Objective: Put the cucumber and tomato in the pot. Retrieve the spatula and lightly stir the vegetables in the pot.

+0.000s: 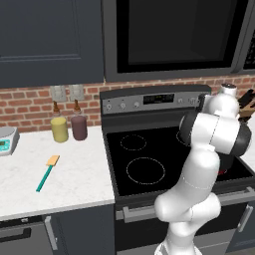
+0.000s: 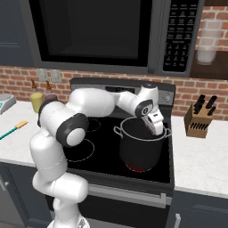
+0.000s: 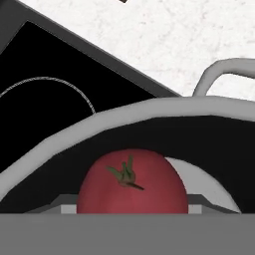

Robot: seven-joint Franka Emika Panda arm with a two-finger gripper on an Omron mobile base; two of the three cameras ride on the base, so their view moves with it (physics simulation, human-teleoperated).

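With the tomato (image 3: 132,182) sitting just ahead of the end effector (image 2: 152,126) inside the pot (image 2: 141,147), its grip unclear, I'd release low, lift straight out, then fetch the spatula (image 1: 47,172) at nine o'clock on the table (image 1: 74,169).

From where I steer, the pot (image 2: 143,147) stands open-topped on the stove's near right burner, its rim and side handle ringing the way in; the tomato (image 3: 132,182) sits right at the mouth. Left burners lie bare. On the left counter (image 1: 74,169) the spatula (image 1: 47,173) lies flat, two jars (image 1: 68,127) against the far wall
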